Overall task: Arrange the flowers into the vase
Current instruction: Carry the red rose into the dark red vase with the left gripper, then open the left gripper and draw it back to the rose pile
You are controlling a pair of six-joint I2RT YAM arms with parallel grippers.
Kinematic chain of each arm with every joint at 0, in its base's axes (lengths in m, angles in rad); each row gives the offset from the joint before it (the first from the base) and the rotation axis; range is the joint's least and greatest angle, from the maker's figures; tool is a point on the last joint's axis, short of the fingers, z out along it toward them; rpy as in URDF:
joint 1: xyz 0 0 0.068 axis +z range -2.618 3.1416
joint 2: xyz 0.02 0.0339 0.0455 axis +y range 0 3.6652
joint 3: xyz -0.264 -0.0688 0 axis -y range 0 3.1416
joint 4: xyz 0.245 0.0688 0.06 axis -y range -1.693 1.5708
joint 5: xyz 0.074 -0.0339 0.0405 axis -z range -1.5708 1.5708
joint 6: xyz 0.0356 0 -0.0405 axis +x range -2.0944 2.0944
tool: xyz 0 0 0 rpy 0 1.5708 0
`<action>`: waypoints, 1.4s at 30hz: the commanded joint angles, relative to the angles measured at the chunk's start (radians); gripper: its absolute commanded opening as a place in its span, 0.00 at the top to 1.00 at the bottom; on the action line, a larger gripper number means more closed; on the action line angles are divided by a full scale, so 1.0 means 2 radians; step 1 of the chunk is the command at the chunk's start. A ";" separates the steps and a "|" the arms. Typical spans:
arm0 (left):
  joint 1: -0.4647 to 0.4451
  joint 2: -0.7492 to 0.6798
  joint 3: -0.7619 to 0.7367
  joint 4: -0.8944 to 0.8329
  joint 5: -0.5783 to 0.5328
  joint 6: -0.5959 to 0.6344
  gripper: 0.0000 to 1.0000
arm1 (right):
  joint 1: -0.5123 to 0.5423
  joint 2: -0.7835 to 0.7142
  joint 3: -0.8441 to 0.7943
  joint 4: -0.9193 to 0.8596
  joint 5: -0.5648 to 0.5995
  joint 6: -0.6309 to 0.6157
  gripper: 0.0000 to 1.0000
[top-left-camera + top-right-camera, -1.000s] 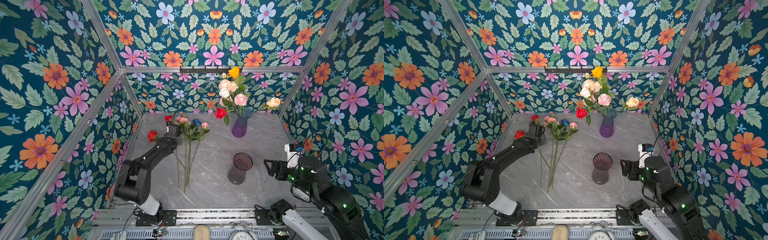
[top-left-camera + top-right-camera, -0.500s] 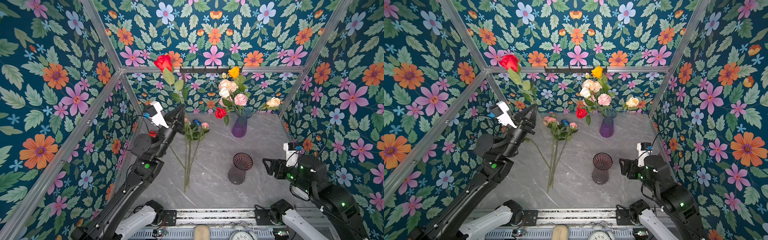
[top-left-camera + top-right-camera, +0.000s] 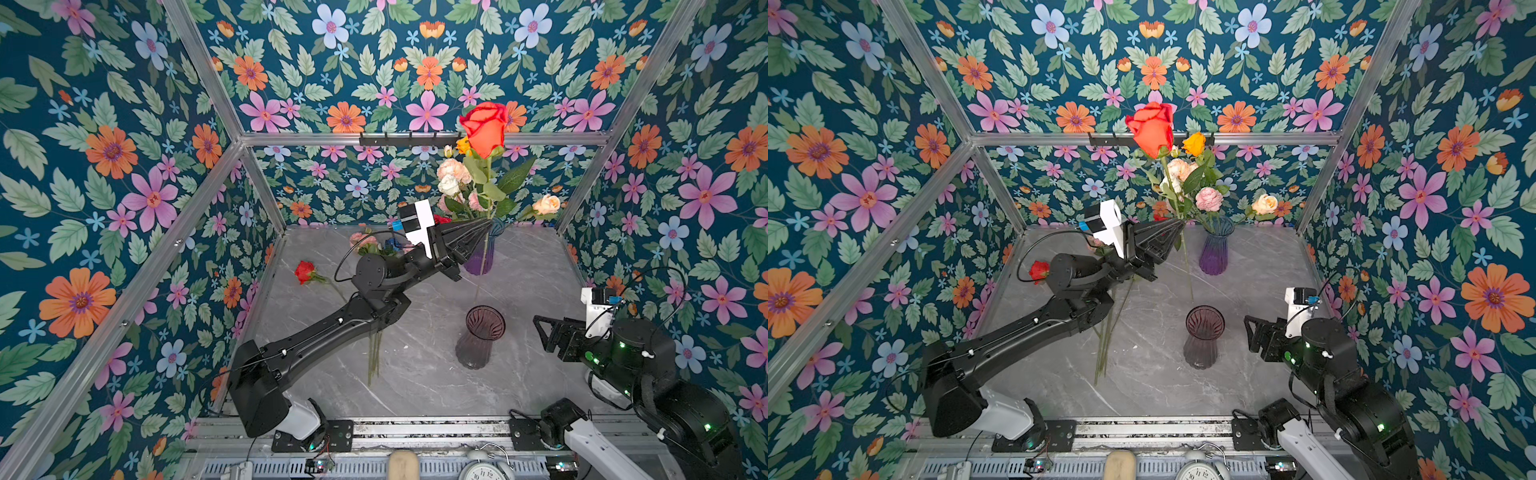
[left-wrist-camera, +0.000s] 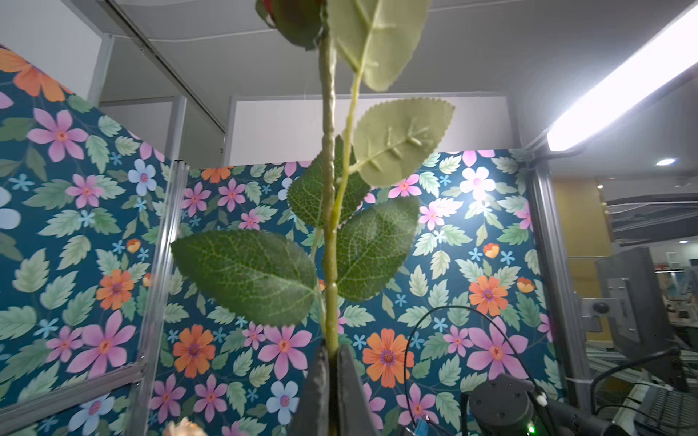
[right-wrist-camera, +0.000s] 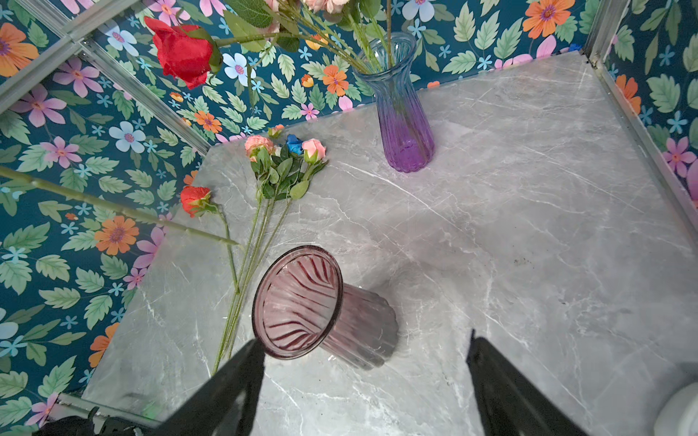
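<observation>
My left gripper (image 3: 488,223) (image 3: 1180,225) (image 4: 331,352) is shut on the green stem of a red rose (image 3: 484,126) (image 3: 1152,126). It holds the rose upright and high, in front of the bouquet. The stem's lower end hangs just behind the empty mauve vase (image 3: 481,334) (image 3: 1202,334) (image 5: 302,302). A purple vase (image 3: 484,255) (image 3: 1216,245) (image 5: 406,120) at the back holds several flowers. Another red rose (image 3: 304,272) (image 5: 194,200) and a pink and blue bunch (image 5: 287,151) lie on the table at the left. My right gripper (image 3: 540,332) (image 5: 362,372) stands open, right of the mauve vase.
Flower-papered walls with aluminium posts (image 3: 590,183) close in the grey marble table (image 3: 532,266) on three sides. A metal rail (image 3: 415,428) and a clock (image 3: 484,471) sit at the front edge. The left arm (image 3: 324,332) lies across the loose stems.
The left arm picked the red rose off the table, raised it upright, and has carried it right, from the left wall to in front of the bouquet. The right arm has barely moved.
</observation>
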 commanded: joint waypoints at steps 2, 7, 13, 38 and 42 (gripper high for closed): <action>-0.003 0.025 0.020 0.045 0.013 -0.029 1.00 | 0.000 -0.003 0.010 -0.011 0.016 -0.006 0.15; -0.006 0.027 -0.036 0.078 0.002 -0.033 1.00 | 0.000 -0.007 0.015 -0.015 0.022 -0.012 0.15; -0.006 0.020 -0.140 0.135 0.005 -0.032 1.00 | 0.000 -0.009 0.009 -0.019 0.020 -0.018 0.14; 0.018 -0.176 -0.317 -0.355 -0.021 0.126 0.00 | 0.000 0.007 -0.045 0.028 -0.006 -0.005 0.14; 0.033 -0.231 -0.307 -0.474 -0.054 0.142 0.00 | 0.000 0.017 -0.061 0.050 -0.014 -0.001 0.14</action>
